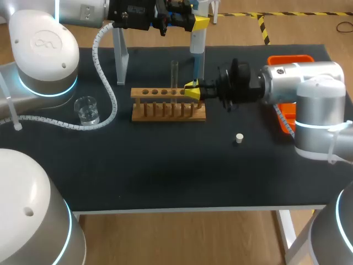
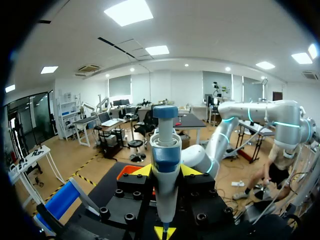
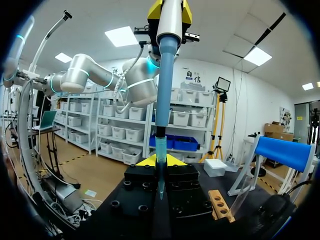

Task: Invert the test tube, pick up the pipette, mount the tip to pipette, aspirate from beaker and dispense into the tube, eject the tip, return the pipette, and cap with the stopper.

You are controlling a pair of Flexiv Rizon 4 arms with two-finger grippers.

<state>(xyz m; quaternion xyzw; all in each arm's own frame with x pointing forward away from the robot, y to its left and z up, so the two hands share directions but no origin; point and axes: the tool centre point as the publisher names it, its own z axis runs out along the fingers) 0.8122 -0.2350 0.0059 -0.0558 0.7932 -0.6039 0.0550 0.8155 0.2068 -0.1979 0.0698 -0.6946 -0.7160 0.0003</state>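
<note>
My left gripper (image 2: 166, 171) pinches the pipette (image 1: 197, 47) upright, at 12 o'clock from the rack (image 1: 168, 110). My right gripper (image 1: 193, 91) seems clamped on the tip (image 3: 160, 147) beneath it. The test tube (image 1: 174, 74) stands in the rack, with the beaker (image 1: 87, 109) at its 9 o'clock.

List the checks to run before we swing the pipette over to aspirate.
1. Grip: left pincer shut on pipette: ok.
2. Mount: tip in line under the pipette: ok; fully seated: cannot tell.
3. Release: right pincer off the tip: not ok, shut on it.
4. Target: test tube standing in rack: ok.
5. Source: beaker upright, apart from the rack: ok.
</note>
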